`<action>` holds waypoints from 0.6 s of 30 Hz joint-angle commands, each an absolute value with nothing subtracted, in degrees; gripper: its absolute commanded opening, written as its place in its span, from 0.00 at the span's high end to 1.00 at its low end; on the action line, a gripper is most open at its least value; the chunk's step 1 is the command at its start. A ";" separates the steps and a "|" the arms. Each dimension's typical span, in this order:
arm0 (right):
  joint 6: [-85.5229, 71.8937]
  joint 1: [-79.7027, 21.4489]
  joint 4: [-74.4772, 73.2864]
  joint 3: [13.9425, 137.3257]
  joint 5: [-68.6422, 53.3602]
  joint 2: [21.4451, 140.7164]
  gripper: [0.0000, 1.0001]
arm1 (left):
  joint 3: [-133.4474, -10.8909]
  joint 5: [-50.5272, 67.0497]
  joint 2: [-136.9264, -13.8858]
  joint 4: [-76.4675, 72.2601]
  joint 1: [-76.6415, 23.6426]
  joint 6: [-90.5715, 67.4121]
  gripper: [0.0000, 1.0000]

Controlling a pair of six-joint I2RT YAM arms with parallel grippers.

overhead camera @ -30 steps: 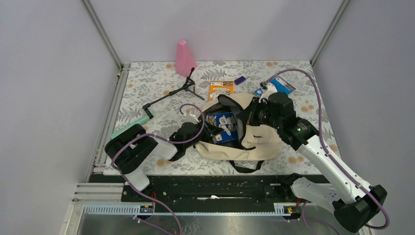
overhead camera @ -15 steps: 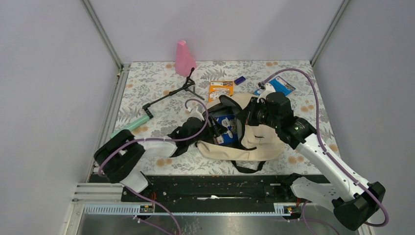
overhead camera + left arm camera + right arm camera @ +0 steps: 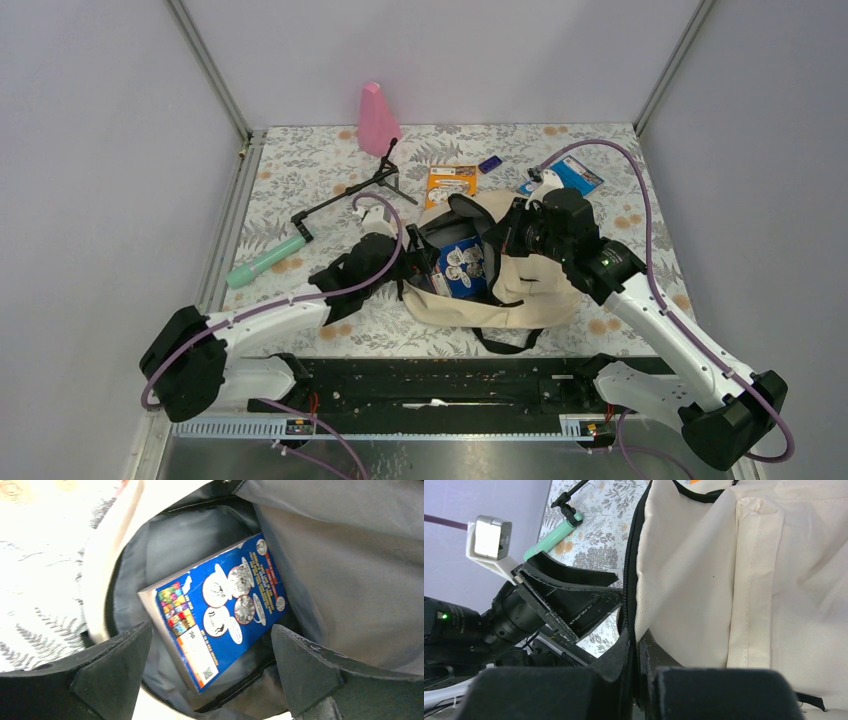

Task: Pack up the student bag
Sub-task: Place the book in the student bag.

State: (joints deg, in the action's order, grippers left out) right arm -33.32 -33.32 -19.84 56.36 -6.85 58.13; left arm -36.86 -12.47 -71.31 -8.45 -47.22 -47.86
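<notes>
Bag [image 3: 530, 290] is pinched open by right gripper [image 3: 635, 645] at centre; with book [image 3: 220, 607] packed inside, wide-open empty left gripper [image 3: 211, 629] should be withdrawn.

Left arm [image 3: 270, 318]: wearing white shells, with black joints sitting behind the left gripper [image 3: 211, 630].
Right arm [image 3: 670, 335]: wearing white shells too.
Cables [image 3: 598, 143]: purple, looping back from each wrist.
Fingers [image 3: 112, 677]: showing matte black wedges.

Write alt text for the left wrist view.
A blue box lies inside the open student bag on grey lining. The left gripper hangs open above it, holding nothing; floral tablecloth shows at upper left.
</notes>
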 commanded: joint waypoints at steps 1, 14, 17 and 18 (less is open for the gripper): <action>-32.65 -33.83 -14.01 58.05 -5.65 56.77 1.00 | -34.46 -18.22 -66.96 -3.61 -46.83 -46.01 0.07; -32.43 -34.00 -14.62 56.78 -5.80 57.18 1.00 | -29.70 -9.58 -71.33 -6.81 -40.69 -50.76 0.41; -32.35 -34.16 -14.64 56.86 -5.89 57.22 1.00 | -29.94 -5.73 -75.63 -9.88 -39.48 -52.07 0.41; -32.32 -34.25 -14.69 56.88 -5.93 57.15 1.00 | -30.04 -4.81 -76.93 -11.37 -39.18 -52.39 0.41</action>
State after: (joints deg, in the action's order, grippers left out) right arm -33.04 -33.45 -19.84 55.94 -6.57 58.13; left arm -29.34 -10.37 -72.77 -4.95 -40.51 -50.52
